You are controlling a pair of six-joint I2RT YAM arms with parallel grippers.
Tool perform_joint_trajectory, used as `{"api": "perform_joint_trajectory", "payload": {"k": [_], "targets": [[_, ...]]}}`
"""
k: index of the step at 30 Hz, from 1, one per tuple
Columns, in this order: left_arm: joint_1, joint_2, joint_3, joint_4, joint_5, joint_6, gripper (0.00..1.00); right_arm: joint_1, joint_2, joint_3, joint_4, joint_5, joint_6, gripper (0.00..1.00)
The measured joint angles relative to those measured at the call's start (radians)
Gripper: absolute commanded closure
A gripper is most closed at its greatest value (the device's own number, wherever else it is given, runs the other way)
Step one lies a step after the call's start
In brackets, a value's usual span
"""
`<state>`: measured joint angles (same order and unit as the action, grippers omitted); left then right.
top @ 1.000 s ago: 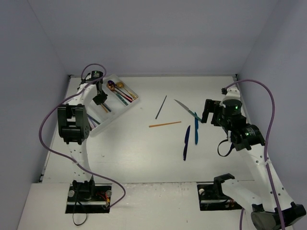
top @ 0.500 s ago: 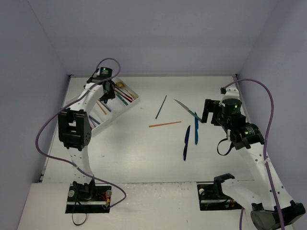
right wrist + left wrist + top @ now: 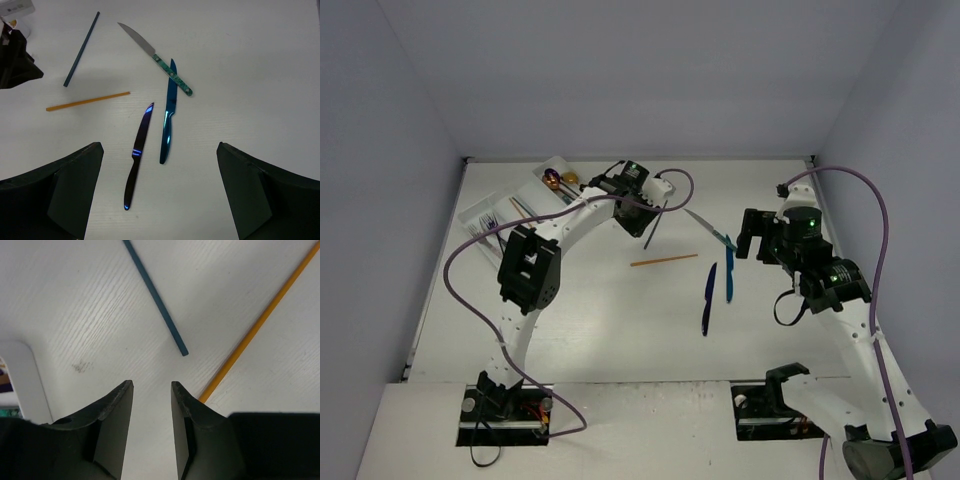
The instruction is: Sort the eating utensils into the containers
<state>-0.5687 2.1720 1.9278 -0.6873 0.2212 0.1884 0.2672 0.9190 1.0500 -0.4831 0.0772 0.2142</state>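
Left pincer point(image 3: 151, 385) hangs low over the surface point(image 3: 580, 320), jaws only a narrow gap apart, nothing between them. Its tips point at the bare spot between the near end of the teal chopstick point(image 3: 155, 295) and the end of the gold chopstick point(image 3: 260, 322). Right pincer point(image 3: 159, 147) is spread wide and empty, hovering over the silver knife point(image 3: 155, 57), blue knife point(image 3: 169, 112) and purple knife point(image 3: 139, 155). All five lie loose mid-surface, well apart from the tray point(image 3: 480, 212) at far left, which already holds spoons point(image 3: 560, 178) and other pieces.

Risks, as I judge them:
- The gap looks wide enough for a slim stick, but the tips sit short of the teal stick, so closing here would likely catch nothing.
- The two stick ends lie near each other, so a sloppy descent could nudge the gold one or pinch both.
- A grip at the very end of a slim stick lets it pivot or slip out on the way to the tray.
- The arms work near each other (the silver knife lies just beside the left wrist), so a reach by the right arm could bump it.

Versus half a second ago: the left arm was over the tray's far end and has now swung right to the chopsticks. The right arm has barely moved. The loose utensils have not shifted.
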Motion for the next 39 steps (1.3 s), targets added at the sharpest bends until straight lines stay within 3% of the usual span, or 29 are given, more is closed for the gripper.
{"api": "perform_joint_trajectory", "payload": {"k": [11,23,33,36,39], "targets": [[-0.038,0.133,0.105,-0.076,0.120,0.073,0.68,0.000,-0.018,0.000,0.000,-0.029,0.044,0.05],[-0.157,0.141,0.105,-0.087,0.123,0.081,0.68,0.000,-0.051,-0.001,0.000,-0.042,0.080,0.05],[-0.151,0.190,0.115,-0.084,0.099,0.084,0.69,0.000,-0.064,-0.002,-0.001,-0.059,0.100,0.05],[-0.150,0.192,0.116,-0.083,0.096,0.084,0.73,0.000,-0.068,-0.002,0.000,-0.060,0.103,0.05],[-0.150,0.190,0.107,-0.074,0.093,0.081,0.84,0.000,-0.079,-0.003,-0.002,-0.060,0.108,0.05]]}}
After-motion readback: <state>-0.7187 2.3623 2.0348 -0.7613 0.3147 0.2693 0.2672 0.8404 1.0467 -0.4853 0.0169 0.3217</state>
